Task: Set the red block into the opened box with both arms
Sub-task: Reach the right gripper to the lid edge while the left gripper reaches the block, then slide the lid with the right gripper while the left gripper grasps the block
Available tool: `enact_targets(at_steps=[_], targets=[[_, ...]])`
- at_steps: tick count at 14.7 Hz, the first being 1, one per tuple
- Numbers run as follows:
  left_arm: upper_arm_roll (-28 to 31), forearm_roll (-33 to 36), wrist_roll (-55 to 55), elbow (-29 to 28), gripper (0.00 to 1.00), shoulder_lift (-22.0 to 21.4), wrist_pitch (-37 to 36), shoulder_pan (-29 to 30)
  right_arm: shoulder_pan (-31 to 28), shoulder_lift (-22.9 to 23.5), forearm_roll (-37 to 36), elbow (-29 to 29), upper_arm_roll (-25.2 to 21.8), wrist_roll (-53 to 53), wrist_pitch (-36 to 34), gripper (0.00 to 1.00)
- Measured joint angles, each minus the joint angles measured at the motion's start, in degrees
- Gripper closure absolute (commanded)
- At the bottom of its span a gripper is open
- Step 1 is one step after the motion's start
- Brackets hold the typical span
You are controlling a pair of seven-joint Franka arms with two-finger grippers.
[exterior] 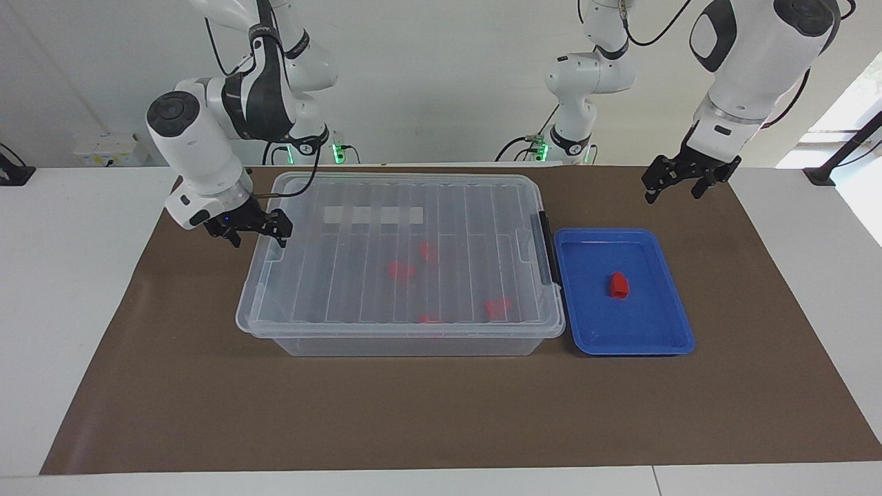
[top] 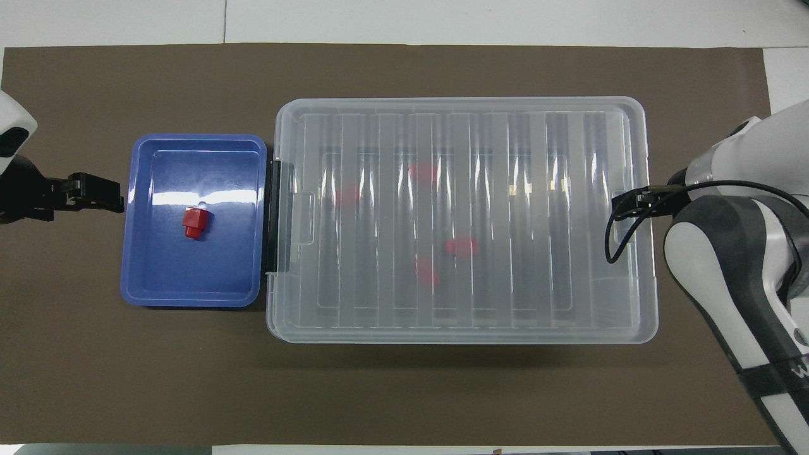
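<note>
The red block (exterior: 619,285) (top: 194,222) lies in a shallow blue tray (exterior: 623,348) (top: 189,301). Beside the tray stands the clear box (exterior: 400,331) (top: 461,335) with its ribbed lid on. A black latch (exterior: 546,249) (top: 277,218) sits on the box's end that faces the tray. Several red pieces (exterior: 401,270) (top: 461,246) show through the lid. My right gripper (exterior: 253,233) is open and low at the box's other end, by the lid's lip. I cannot tell whether it touches the lid. My left gripper (exterior: 674,187) (top: 101,193) waits open in the air over the mat beside the tray.
A brown mat (exterior: 427,413) covers the table and white tabletop shows around it. The white bases of my two arms (exterior: 575,103), with green lights, stand at the robots' edge of the table. The right arm's white and grey body (top: 733,265) overhangs the mat at that end of the box.
</note>
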Motion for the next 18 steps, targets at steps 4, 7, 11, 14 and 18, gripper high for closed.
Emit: enact_targets(at_steps=[4,7,11,14,18], targets=[[0.0,0.0,0.0,-1.2,0.01,0.0,2.5,0.0,-0.6,-0.2,0.0,-0.3,-1.0,-2.5,0.0,0.0],[0.0,0.0,0.0,-4.2,0.01,0.0,6.7,0.0,-0.7,-0.2,0.0,-0.3,-3.2,-5.9,0.1,0.0],[0.0,0.0,0.0,-13.0,0.01,0.9,18.5,0.0,-1.0,-0.2,0.0,-0.3,-5.1,-8.8,0.8,0.0],[-0.2,0.0,0.0,-17.1,0.03,4.0,25.4,0.0,-1.0,-0.2,0.0,-0.4,-6.4,-11.1,0.9,0.0],[-0.4,0.0,0.0,-21.8,0.14,8.6,35.7,-0.1,-1.2,-0.2,0.0,-0.4,-9.0,-14.7,2.2,0.0]])
